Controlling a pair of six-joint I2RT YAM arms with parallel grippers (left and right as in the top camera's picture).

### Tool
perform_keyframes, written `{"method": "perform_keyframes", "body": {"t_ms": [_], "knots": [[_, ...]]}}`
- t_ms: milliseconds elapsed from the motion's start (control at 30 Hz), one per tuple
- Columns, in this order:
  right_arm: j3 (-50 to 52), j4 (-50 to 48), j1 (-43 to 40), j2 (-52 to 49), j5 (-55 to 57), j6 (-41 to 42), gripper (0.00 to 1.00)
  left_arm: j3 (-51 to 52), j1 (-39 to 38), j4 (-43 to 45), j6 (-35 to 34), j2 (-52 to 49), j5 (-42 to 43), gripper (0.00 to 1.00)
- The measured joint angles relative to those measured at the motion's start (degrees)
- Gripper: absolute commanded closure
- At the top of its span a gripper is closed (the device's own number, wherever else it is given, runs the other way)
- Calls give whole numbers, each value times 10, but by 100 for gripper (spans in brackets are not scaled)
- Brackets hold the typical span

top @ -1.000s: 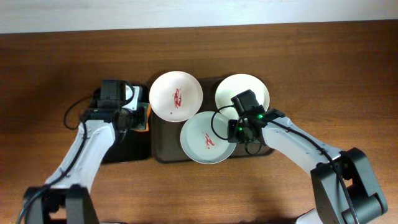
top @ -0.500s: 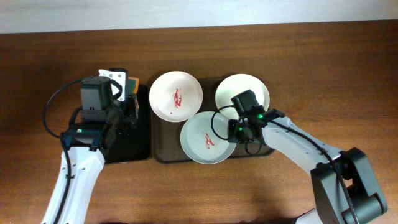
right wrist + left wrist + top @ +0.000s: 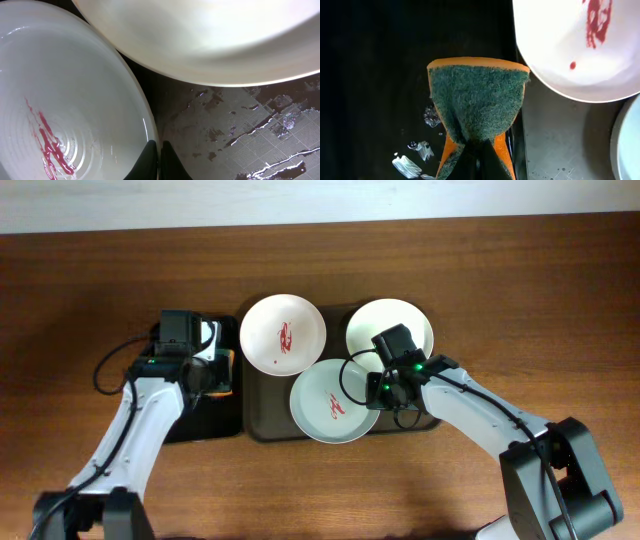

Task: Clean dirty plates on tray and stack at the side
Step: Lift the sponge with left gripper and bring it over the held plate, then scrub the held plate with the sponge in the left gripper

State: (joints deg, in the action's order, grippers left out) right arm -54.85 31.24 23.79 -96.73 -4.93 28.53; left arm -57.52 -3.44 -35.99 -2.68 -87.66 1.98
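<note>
Three plates lie on the dark brown tray [image 3: 262,415]. The back-left plate [image 3: 282,333] has a red smear, and the back-right plate [image 3: 390,328] looks clean. The front plate [image 3: 335,401] has a red smear. My left gripper [image 3: 222,370] is shut on a green and orange sponge [image 3: 477,100], over the right edge of the black tray, beside the back-left plate [image 3: 580,50]. My right gripper [image 3: 378,388] is shut on the right rim of the front plate [image 3: 65,100], with the clean plate [image 3: 210,35] just behind it.
A smaller black tray [image 3: 205,420] with water drops [image 3: 410,162] lies left of the brown tray. The brown tray's floor [image 3: 240,130] is wet. Bare wooden table [image 3: 520,290] lies all around, and a pale wall edge runs along the back.
My left arm rose and swung left with the sponge half a second ago. It has come back over the black tray's right edge. The right arm and plates have not moved.
</note>
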Motion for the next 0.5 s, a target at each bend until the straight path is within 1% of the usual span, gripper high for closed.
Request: {"method": "perform_keyframes", "body": {"t_ms": [100, 133, 200, 233, 267, 333, 367, 400, 433, 467, 500], "knots": [[0, 0, 0, 0, 0, 0, 96, 0, 0, 4, -2, -2, 41, 100], [0, 0, 0, 0, 0, 0, 96, 0, 0, 6, -2, -2, 71, 100], [0, 0, 0, 0, 0, 0, 96, 0, -5, 35, -27, -2, 189, 100], [0, 0, 0, 0, 0, 0, 96, 0, -11, 43, -45, -2, 209, 100], [0, 0, 0, 0, 0, 0, 96, 0, -42, 74, -100, -2, 242, 100], [0, 0, 0, 0, 0, 1, 96, 0, -89, 101, -162, -4, 263, 100], [0, 0, 0, 0, 0, 0, 96, -1, -129, 130, -202, -20, 268, 100], [0, 0, 0, 0, 0, 0, 96, -1, -156, 133, -232, -36, 272, 100], [0, 0, 0, 0, 0, 0, 96, -1, -193, 143, -290, -72, 275, 100], [0, 0, 0, 0, 0, 0, 96, -1, -208, 151, -328, -92, 277, 100], [0, 0, 0, 0, 0, 0, 96, -1, -218, 159, -348, -104, 280, 100]]}}
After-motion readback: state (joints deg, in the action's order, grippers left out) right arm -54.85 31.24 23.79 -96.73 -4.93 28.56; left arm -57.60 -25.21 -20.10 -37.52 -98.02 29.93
